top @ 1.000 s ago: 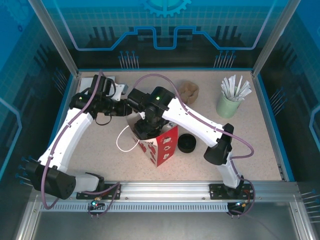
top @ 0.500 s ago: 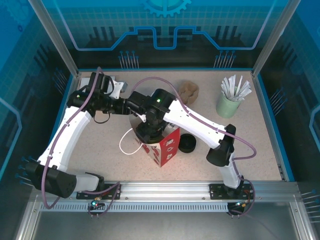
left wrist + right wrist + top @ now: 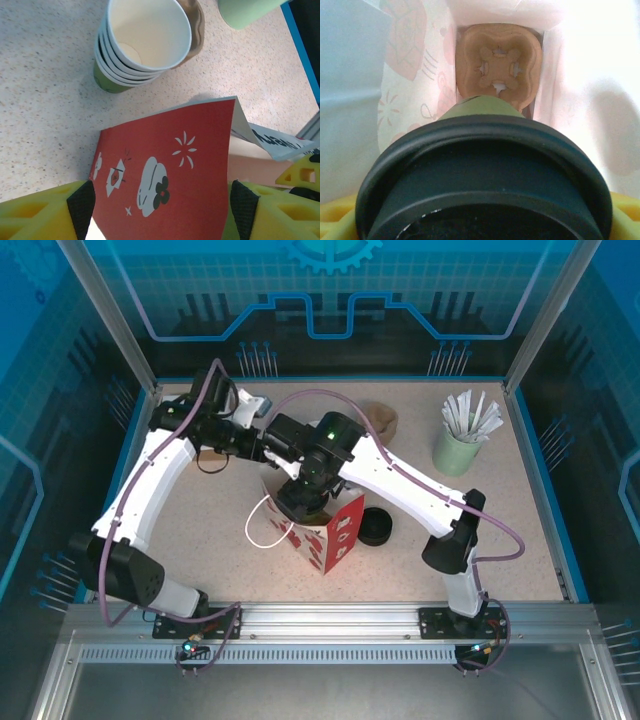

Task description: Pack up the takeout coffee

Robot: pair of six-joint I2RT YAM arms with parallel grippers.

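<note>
The takeout coffee (image 3: 482, 107), a green cup capped with a black lid (image 3: 485, 165), hangs upright inside the mouth of the red paper bag (image 3: 335, 535). The right tool (image 3: 303, 502) is clamped on it from above, with yellow fingers showing at either side of the lid in the right wrist view. Directly below the cup, a brown pulp carrier (image 3: 497, 62) lies flat on the bag's floor with its sockets facing up. The cup's base looks to be above the carrier rather than seated in it, though the gap is hard to judge. The left tool (image 3: 162, 205) sits at the bag's upper edge with its jaws spread wide, one black pad on each side of the red printed panel. Whether either pad touches the paper I cannot tell. The bag's white loop handle (image 3: 262, 525) droops to the left onto the tabletop (image 3: 500, 530). Further out are a stack of spare green cups (image 3: 140, 45), a loose black lid (image 3: 373, 527) just beside the bag, a second pulp carrier (image 3: 380, 420), and a mint cup of white sticks (image 3: 460, 445) at the far right. As I judge it, the lidding and lifting are done. What remains is to lower the cup into a socket, let go and draw the arm out without tipping the bag.
</note>
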